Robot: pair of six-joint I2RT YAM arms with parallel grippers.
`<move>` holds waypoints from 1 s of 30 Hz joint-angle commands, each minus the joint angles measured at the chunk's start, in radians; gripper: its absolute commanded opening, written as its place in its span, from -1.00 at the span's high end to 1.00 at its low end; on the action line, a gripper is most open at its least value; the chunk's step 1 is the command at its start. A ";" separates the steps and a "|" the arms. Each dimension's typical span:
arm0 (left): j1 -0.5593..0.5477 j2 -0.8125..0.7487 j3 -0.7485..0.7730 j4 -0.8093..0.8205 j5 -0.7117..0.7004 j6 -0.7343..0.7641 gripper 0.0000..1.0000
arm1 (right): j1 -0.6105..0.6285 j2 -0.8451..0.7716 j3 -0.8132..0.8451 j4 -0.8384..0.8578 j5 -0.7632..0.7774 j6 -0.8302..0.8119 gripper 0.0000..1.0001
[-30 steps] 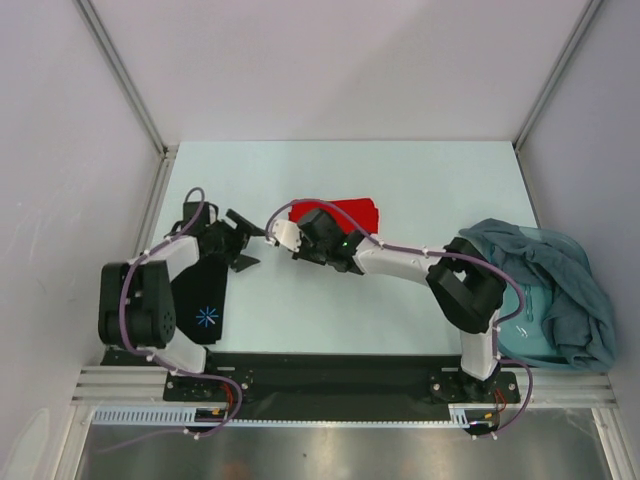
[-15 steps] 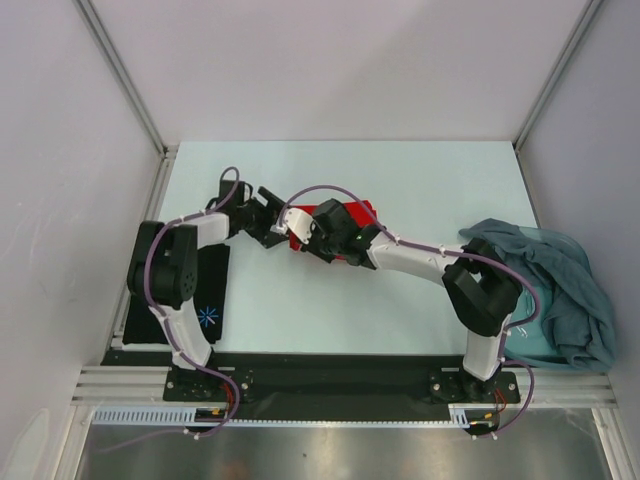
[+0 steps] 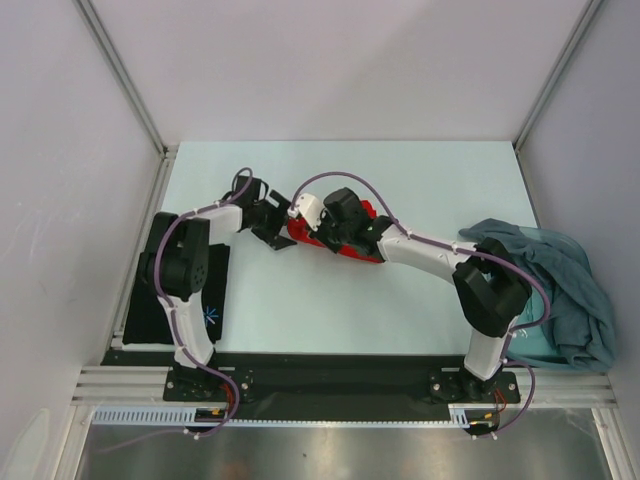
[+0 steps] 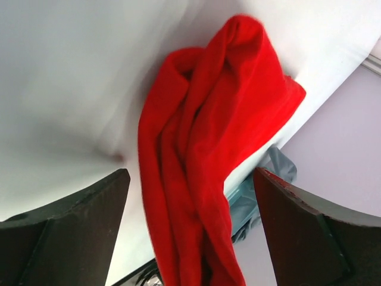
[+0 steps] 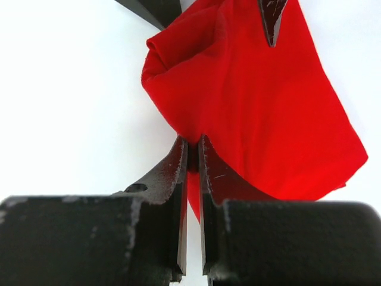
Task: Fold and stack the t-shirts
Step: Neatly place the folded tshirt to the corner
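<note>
**Red t-shirt gathered into a long bunch at mid-table, pinched by one gripper and flanked by the other**

The red t-shirt [image 3: 372, 214] lies near the middle of the table [image 3: 420, 300], mostly covered in the top view by the right arm's wrist. In the left wrist view it is a narrow, twisted bunch. Its long axis runs from between the gripper's fingers away toward the upper right of that view, and its far end is rounded. The right wrist view shows a broader sheet that widens away from the fingers, with one rolled corner at the upper left.

Count: one red t-shirt, one black t-shirt [image 3: 217, 292], and one teal-grey heap [image 3: 560, 290]. The number of garments in the heap cannot be told.

The red cloth is plain, bright and deeply creased, with no print visible. The black t-shirt lies flat at the table's left near corner, partly under the left arm, and bears a small blue-white starburst print [image 3: 208, 316]. The teal-grey heap is crumpled at the right edge, well apart from the other two.

The right gripper [image 5: 193, 143] is clenched on the near edge of the red t-shirt, its jaws almost touching. The left gripper [image 4: 189, 173] is released, with its jaws spread wide on either side of the bunch and not touching it
</note>
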 commanded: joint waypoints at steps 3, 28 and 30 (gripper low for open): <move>-0.018 0.079 0.053 0.042 0.001 -0.055 -0.74 | -0.003 -0.063 0.008 0.022 -0.016 0.012 1.00; -0.036 -0.389 0.070 -0.275 -0.540 0.451 0.99 | 0.027 -0.537 -0.400 -0.059 0.083 0.242 -0.66; -0.063 -0.418 0.096 -0.320 -0.674 0.466 0.99 | 0.023 -0.556 -0.409 -0.061 0.083 0.248 -0.68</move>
